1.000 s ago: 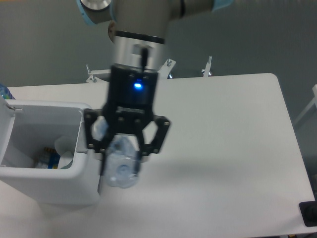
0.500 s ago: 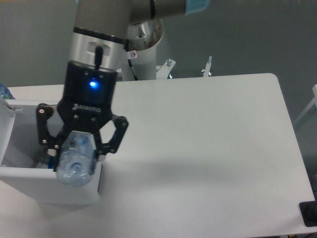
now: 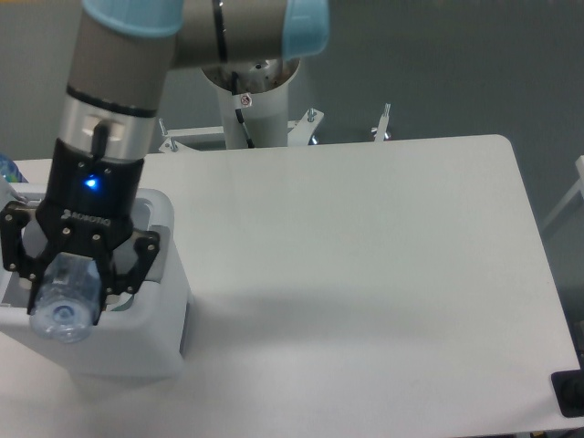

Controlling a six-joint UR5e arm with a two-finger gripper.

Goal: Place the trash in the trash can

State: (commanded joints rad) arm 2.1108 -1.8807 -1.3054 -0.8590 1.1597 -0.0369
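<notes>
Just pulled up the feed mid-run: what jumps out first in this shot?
The gripper at the left edge, its blue status light glowing, is shut on the clear bottle, holding it over the open white trash can at the table's front left corner. The arm's big grey column fills the upper left and hides most of the bin's inside. To the right, the white table stretches wide and bright.

A white table [image 3: 365,274] with rounded corners fills most of the frame. Behind its far edge, at upper centre, metal clamps or brackets [image 3: 383,123] stand against a grey wall [image 3: 456,64]. A small black object [image 3: 569,394] sits at the lower right corner.
</notes>
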